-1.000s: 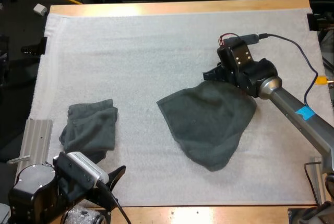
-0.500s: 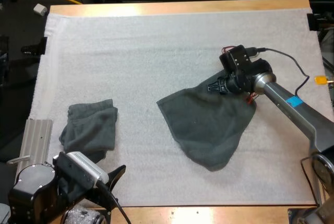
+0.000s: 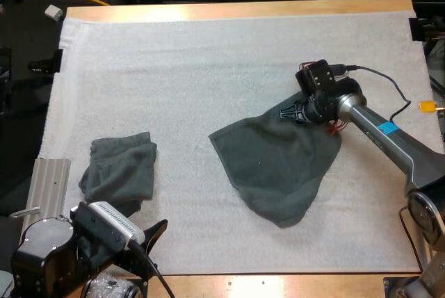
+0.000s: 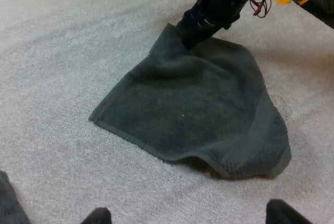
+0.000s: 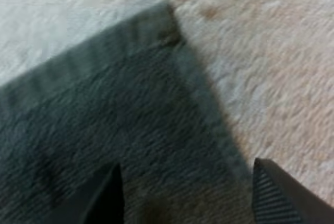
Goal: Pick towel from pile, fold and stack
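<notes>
The step in hand is the grasp that opens the fold: the spread towel (image 3: pixel 278 166) lies flat on the white mat (image 3: pixel 174 69), right of centre, and my right hand (image 3: pixel 288 112) is at its far corner (image 5: pixel 167 12). In the right wrist view the fingers (image 5: pixel 107 198) stand apart over that corner, one above the cloth and the other above the mat just beyond the hem, clamped on nothing. I judge that the next move calls for lowering until both tips touch the mat, then closing on the hem so that only one layer is taken, and then carrying the corner toward the near side to lay the towel in half. My left hand (image 4: pixel 190 214) hangs at the near left of the table (image 3: pixel 236 10), its fingers apart and empty, facing the spread towel. The crumpled towel (image 3: pixel 118 169) lies on the mat near it, well apart from the spread one. Edges: the spread towel's far left hem runs straight and flat from the corner under the right hand. Its near end is rounded, and there the hem curls up slightly off the mat, so I expect it may need flattening. Room: bare mat lies between the two towels and across the whole far half, so a fold toward the near or left side meets no obstacle. The right side is tighter, since the right arm itself crosses the towel's right edge.
</notes>
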`<state>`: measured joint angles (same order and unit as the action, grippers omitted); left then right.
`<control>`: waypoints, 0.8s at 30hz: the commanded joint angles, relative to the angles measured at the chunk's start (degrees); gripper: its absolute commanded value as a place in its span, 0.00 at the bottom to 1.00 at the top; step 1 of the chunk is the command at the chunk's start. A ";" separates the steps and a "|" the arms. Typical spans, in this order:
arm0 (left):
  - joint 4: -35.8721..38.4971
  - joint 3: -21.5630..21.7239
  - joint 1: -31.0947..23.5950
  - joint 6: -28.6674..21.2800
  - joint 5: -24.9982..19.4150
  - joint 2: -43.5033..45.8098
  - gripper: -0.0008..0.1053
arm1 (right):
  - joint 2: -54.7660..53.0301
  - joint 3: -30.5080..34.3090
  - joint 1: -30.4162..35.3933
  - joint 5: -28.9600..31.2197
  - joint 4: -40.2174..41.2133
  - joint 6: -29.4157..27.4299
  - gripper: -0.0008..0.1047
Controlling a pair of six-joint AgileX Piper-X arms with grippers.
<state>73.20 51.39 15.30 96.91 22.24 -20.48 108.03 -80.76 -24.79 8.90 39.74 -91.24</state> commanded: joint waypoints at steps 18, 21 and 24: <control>-0.59 0.09 0.25 0.05 0.37 0.02 0.56 | 2.83 -1.20 2.14 -4.27 0.67 0.87 0.15; -0.90 0.13 0.32 -0.03 0.39 -0.01 0.56 | 2.77 -1.30 2.07 -4.55 1.08 0.56 0.02; -1.35 0.05 0.34 -0.18 0.38 -0.23 0.56 | 2.14 -1.32 2.02 -4.36 1.52 0.19 0.01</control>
<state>73.12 51.39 15.30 96.91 22.24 -20.48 110.57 -81.74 -22.91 5.15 39.90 -90.26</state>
